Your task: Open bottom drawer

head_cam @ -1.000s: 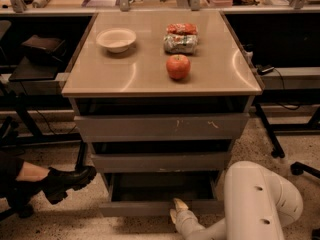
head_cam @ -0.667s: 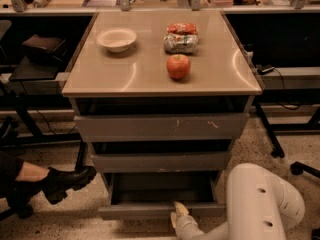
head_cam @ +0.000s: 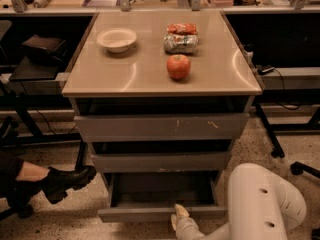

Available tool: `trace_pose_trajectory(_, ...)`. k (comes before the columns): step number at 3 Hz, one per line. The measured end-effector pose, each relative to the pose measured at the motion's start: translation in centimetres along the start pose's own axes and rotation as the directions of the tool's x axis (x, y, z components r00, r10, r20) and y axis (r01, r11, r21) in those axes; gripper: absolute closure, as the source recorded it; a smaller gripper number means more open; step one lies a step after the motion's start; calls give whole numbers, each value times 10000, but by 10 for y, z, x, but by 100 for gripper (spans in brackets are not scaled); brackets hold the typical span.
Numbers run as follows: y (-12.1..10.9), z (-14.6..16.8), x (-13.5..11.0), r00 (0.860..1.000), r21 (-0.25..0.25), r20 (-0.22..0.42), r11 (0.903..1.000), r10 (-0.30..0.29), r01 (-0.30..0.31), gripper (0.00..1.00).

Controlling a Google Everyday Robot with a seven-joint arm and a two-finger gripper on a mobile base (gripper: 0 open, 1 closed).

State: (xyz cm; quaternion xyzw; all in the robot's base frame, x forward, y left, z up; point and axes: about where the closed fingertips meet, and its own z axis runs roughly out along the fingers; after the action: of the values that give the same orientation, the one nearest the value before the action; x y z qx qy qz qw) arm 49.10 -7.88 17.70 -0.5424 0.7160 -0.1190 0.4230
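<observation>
The gripper (head_cam: 180, 215) is at the bottom drawer (head_cam: 135, 214), by its front lip; its jaws' state cannot be told. Three drawers (head_cam: 161, 161) rise beyond them.

I can't read any writing here, not even on the foil packet (head_cam: 181, 43) on the table (head_cam: 225, 69). The pincer (head_cam: 180, 213) sits at the front of the bottom drawer (head_cam: 135, 214).

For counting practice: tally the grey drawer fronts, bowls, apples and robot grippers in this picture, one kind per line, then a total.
Plain grey handleless drawer fronts: 3 (top drawer front, middle drawer front, bottom drawer, pulled out)
Round white bowl: 1
Red apple: 1
Pale two-finger gripper, at the bottom drawer's front edge: 1
Total: 6
</observation>
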Motion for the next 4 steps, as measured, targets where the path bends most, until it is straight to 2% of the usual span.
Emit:
trace_pose_trajectory(1, 3, -14, 0, 10000, -63, -64, 10000, 11, -11, 100)
trace_pose_trajectory(2, 4, -14, 1, 10000, -66, -65, 10000, 10, -10, 100)
trace_pose_trajectory(3, 16, -23, 5, 9999, -224, -147, 9997, -83, 80, 100)
trace_pose_trajectory(4, 14, -25, 3, 9999, -224, -149, 9997, -82, 79, 100)
